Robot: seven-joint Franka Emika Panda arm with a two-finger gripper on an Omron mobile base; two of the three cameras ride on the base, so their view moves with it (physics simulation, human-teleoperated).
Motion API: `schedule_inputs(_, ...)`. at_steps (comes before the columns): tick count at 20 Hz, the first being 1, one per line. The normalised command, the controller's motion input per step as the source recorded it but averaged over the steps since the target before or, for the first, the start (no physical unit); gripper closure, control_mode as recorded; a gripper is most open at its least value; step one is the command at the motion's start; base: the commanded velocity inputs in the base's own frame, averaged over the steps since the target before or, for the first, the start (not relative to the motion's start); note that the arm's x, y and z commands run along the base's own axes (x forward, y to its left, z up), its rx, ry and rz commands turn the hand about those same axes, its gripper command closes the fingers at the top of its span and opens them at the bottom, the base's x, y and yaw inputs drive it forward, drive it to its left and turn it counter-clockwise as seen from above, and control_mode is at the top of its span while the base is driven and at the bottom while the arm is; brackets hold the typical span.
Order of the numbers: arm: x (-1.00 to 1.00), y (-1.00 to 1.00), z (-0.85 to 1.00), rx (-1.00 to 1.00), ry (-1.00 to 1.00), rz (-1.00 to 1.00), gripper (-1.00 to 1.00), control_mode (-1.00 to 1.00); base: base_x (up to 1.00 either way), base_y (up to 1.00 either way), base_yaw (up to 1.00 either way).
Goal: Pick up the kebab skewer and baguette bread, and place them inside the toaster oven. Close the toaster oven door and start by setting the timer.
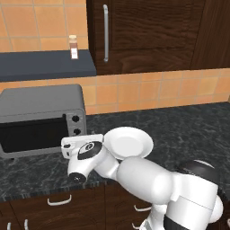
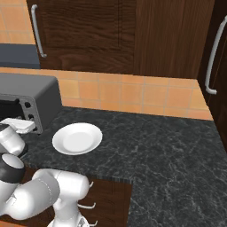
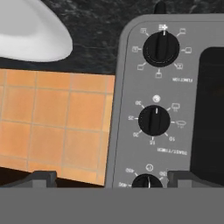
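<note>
Three knobs (image 3: 154, 120) face released gripper (image 3: 112, 178); white plate (image 1: 129, 143) beside toaster oven (image 1: 40, 119).

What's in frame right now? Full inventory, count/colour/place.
toaster oven: 1, grey, dark glass door shut, left on the counter
knobs: 3, black, in a column beside the door; hand view sees them rolled
plate: 1, white, nothing on it, on the counter right of the oven
counter: 1, dark marbled
bottle: 1, small, on the dark shelf above the oven
upper cabinets: dark wood, metal handles
wall tiles: orange
gripper: 1, open, at the oven's knob panel
</note>
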Motion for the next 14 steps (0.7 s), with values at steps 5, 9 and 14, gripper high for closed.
schedule_inputs(5, 0.06, 0.0, -0.09, 0.0, 0.0, 0.0, -1.0, -1.0, 0.0, 0.0, 0.0)
schedule_inputs(9, 0.1, 0.01, -0.01, 0.0, -0.02, 0.0, -1.0, -1.0, 0.0, 0.0, 0.0)
schedule_inputs(14, 0.08, 0.04, -0.02, 0.0, -0.01, 0.0, -1.0, -1.0, 0.0, 0.0, 0.0)
